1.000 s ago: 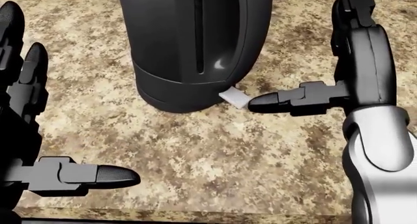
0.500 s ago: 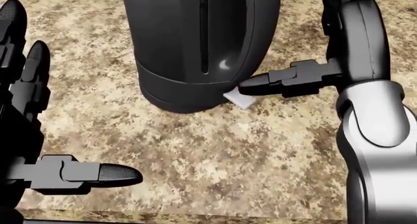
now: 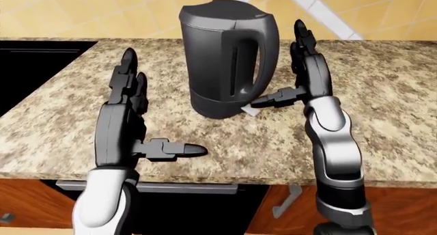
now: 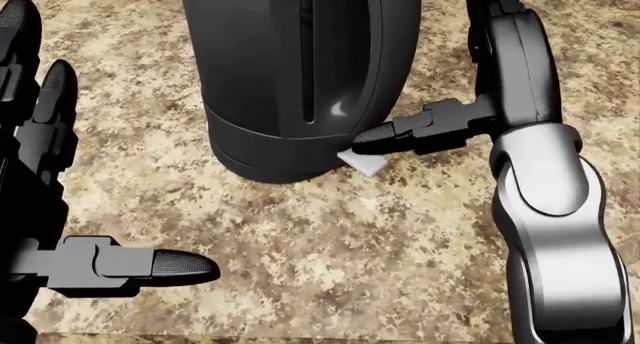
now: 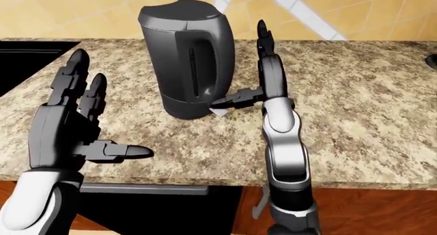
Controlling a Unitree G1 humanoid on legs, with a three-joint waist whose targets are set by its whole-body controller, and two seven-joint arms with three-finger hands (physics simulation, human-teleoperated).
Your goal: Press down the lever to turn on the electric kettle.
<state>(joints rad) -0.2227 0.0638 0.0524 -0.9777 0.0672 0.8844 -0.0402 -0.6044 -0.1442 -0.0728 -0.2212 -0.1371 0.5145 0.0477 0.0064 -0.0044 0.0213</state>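
A dark grey electric kettle point(image 3: 229, 55) stands upright on the speckled granite counter point(image 3: 382, 107), its handle facing me. Its small pale lever point(image 4: 362, 162) sticks out at the foot of the handle, near the base. My right hand point(image 3: 304, 81) is open just right of the kettle, fingers pointing up. Its thumb point(image 4: 400, 136) reaches left, with the tip lying just over the lever and against the kettle's base. My left hand point(image 3: 147, 117) is open and empty left of the kettle, above the counter, thumb pointing right.
A black recessed surface point(image 3: 34, 66) lies at the counter's left end. A yellow tiled wall point(image 3: 102, 9) rises behind the counter. The counter's near edge runs along the bottom, with a grey drawer handle point(image 3: 147, 186) below it.
My right hand has moved up and left. Its thumb tip went from right of the lever to just over it, against the kettle base. The left hand has hardly moved.
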